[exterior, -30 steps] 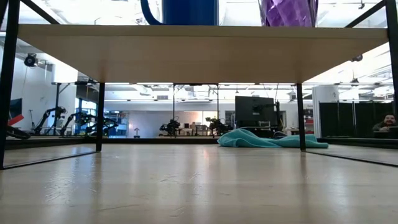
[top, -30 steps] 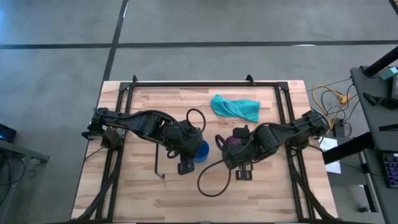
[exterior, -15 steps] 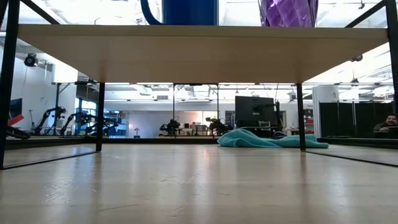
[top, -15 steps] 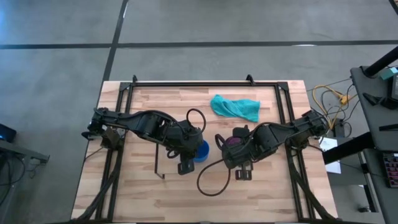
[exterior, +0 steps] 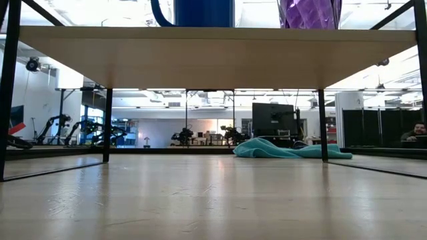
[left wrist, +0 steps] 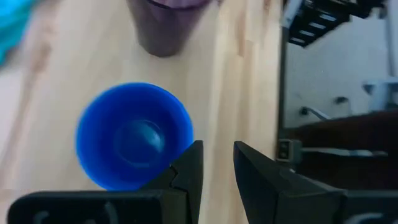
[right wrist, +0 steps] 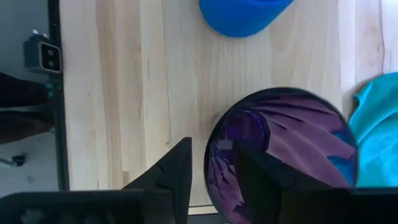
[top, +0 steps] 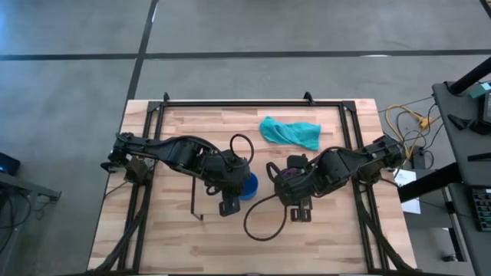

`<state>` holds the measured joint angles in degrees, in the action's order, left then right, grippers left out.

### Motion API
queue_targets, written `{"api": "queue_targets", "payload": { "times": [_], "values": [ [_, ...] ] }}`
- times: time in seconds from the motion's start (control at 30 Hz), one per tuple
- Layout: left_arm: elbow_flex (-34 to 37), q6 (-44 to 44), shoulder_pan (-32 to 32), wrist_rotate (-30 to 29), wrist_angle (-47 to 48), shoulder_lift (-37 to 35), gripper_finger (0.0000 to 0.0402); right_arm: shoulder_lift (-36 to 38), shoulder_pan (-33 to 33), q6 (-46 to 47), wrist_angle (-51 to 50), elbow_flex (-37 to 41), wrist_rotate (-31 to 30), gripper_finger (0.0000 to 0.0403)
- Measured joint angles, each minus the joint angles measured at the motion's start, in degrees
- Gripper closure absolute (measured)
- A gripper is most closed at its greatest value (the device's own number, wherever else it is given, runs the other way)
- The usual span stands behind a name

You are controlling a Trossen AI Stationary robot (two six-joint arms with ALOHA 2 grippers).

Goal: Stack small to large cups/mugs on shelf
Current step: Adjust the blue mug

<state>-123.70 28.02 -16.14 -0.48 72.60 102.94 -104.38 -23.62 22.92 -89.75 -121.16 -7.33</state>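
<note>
On the shelf (exterior: pixel 213 57) stand a bright blue mug (top: pixel 248 185) and a dark purple cup (top: pixel 289 173), side by side; the low view shows their bases, the blue mug (exterior: pixel 203 12) and the purple cup (exterior: pixel 309 13). My left gripper (left wrist: pixel 217 168) hovers open beside the blue mug (left wrist: pixel 134 137), with only wood showing between its fingers. My right gripper (right wrist: pixel 211 165) is open over the purple cup (right wrist: pixel 283 149). One of its fingers is inside the cup's near wall and one outside, with a gap on each side.
A teal cloth (top: pixel 290 132) lies on the tabletop behind the shelf, toward the far edge. A black cable loop (top: pixel 257 222) hangs near the right arm. Black frame rails (top: pixel 245 103) run along the table's far edge and sides.
</note>
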Motion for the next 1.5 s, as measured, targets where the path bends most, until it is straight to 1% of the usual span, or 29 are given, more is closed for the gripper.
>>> {"api": "queue_targets", "payload": {
  "times": [0.1,0.23,0.33,0.43,0.53,0.6,0.67,0.83,1.0,1.27,1.5],
  "values": [
    [0.0,1.2,-0.5,2.3,0.0,0.0,0.0327,0.0,0.0,0.0,0.0,-1.8,0.0,0.0296],
    [0.0,1.7,-1.7,2.5,0.0,0.0,0.0327,0.0,0.0,-0.8,0.1,-4.5,-0.1,0.0295],
    [0.0,3.4,-2.5,2.5,0.0,0.0,0.0327,0.0,0.0,-4.2,1.6,-6.1,-0.4,0.0293],
    [0.3,5.2,-3.6,2.2,-0.1,0.0,0.0327,0.0,0.1,-9.4,6.9,-6.9,-1.8,0.0294],
    [0.8,6.8,-4.6,1.3,-0.2,0.2,0.0327,0.0,0.5,-15.2,14.2,-7.0,-1.8,0.0292],
    [1.5,9.0,-5.1,0.5,-0.1,0.5,0.0327,0.0,1.1,-18.1,17.0,-7.0,-1.8,0.029],
    [2.0,11.3,-6.0,-0.8,-0.1,1.0,0.0327,-0.2,1.9,-19.3,17.6,-7.0,-1.8,0.0289],
    [2.2,15.8,-8.2,-7.7,-0.1,2.7,0.0327,-0.4,3.2,-20.0,18.5,-6.2,-1.9,0.029],
    [3.0,20.1,-9.6,-11.9,0.4,4.0,0.0327,-0.4,4.0,-20.0,18.5,-6.2,-1.9,0.0291],
    [9.3,27.6,-10.5,-13.7,0.7,4.3,0.0327,-0.4,4.1,-20.1,18.5,-6.2,-1.9,0.0291],
    [9.4,28.7,-10.8,-17.2,0.7,4.4,0.0327,-0.4,4.1,-20.6,18.5,-6.2,-1.8,0.0289]
  ]
}}
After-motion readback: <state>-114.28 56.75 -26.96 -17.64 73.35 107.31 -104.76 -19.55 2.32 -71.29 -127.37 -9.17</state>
